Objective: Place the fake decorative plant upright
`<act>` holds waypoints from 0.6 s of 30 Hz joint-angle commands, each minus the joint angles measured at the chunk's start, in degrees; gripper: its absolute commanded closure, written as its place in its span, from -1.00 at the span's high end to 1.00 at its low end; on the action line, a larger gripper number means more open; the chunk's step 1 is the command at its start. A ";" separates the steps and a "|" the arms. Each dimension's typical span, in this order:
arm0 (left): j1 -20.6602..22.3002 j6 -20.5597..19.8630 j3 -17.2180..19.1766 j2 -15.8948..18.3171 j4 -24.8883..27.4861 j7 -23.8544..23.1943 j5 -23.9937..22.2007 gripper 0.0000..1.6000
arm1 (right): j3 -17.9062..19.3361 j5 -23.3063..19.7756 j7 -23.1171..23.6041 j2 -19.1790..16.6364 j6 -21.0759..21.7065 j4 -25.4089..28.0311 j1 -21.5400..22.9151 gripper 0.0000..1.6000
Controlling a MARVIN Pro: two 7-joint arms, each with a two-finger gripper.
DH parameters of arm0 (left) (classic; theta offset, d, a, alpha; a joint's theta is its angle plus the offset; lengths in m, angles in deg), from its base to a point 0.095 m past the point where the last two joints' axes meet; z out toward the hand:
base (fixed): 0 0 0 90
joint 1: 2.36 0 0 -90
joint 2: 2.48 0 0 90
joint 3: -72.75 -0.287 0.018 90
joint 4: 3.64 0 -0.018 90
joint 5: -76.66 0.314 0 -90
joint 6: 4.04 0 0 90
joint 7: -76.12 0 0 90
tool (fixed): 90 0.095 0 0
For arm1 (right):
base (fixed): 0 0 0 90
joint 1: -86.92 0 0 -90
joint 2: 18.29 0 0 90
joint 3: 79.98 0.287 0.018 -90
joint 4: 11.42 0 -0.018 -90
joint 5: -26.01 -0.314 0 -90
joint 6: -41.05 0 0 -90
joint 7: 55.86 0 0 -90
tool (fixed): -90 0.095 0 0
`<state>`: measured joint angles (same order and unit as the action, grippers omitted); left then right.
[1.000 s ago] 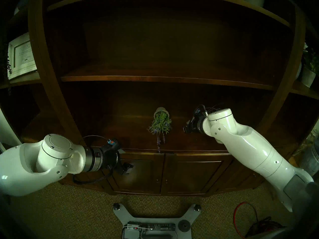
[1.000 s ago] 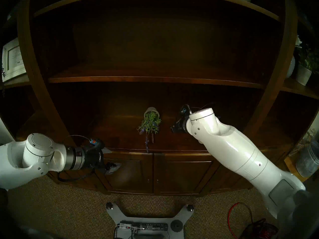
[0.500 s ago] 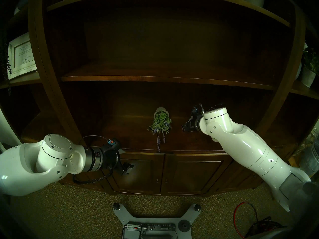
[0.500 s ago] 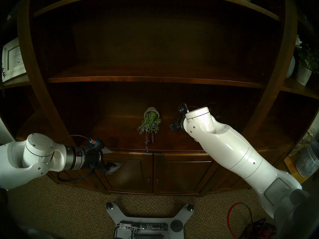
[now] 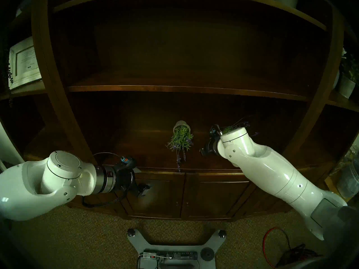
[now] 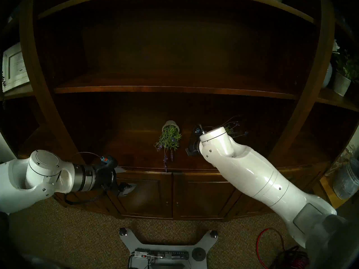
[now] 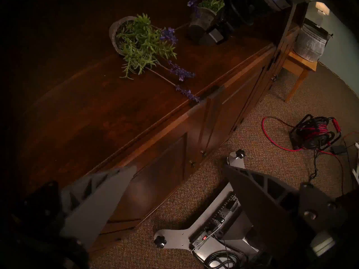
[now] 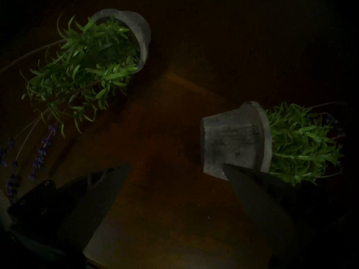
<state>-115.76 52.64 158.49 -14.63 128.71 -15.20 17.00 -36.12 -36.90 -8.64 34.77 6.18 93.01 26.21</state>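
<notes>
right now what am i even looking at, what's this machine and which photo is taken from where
It is a robot with two white arms, each ending in a two-fingered tool. The two wide pictures come from cameras on its head, facing a dark wooden shelf unit. The other two come from a camera on each wrist. On the cabinet top one tipped plant, a fake one in a grey pot, lies on its side. Another tipped plant lies behind the right wrist. The left tool and right tool are both open, holding nothing.
</notes>
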 commanded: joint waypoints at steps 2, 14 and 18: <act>0.80 0.29 0.89 0.04 0.36 0.07 -0.01 1.00 | 1.13 0.31 -1.39 -0.09 -0.13 2.09 1.14 1.00; 0.82 0.29 0.84 0.03 0.34 0.07 0.02 1.00 | 4.98 -1.52 -1.51 -2.37 -0.13 4.07 2.59 1.00; 0.82 0.29 0.84 0.03 0.34 0.07 0.01 1.00 | 5.89 -2.15 -1.11 -2.65 -0.13 2.58 3.43 1.00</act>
<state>-115.76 52.63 158.49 -14.63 128.71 -15.20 17.00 -33.17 -38.55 -9.86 33.13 6.18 95.68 26.51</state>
